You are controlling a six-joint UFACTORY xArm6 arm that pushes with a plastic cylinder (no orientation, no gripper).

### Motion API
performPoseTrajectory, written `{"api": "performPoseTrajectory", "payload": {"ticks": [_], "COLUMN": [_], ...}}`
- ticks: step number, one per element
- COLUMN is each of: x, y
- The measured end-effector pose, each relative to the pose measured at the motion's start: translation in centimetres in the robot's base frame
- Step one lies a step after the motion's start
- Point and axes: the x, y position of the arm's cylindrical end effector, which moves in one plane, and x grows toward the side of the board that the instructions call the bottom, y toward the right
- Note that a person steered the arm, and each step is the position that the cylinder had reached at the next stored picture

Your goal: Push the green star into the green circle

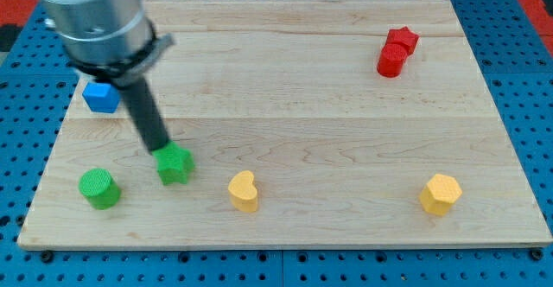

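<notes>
The green star point(175, 165) lies on the wooden board near the view's bottom left. The green circle point(98, 188) stands to its left, a little lower, with a gap between them. My tip point(159, 149) sits at the star's upper left edge, touching or nearly touching it. The rod rises from there toward the view's top left.
A blue block point(101, 97) lies at the board's left edge, beside the rod. A yellow heart point(244, 191) is right of the star. A yellow hexagon point(441, 194) is at bottom right. A red star point(403, 39) and red cylinder point(390, 60) touch at top right.
</notes>
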Motion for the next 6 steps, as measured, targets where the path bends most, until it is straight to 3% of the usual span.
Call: {"api": "performPoseTrajectory", "payload": {"ticks": [3,4,5,6], "x": [-0.5,2.3,5.4,5.2], "y": [5.3,5.3,0.6,-2.2]}}
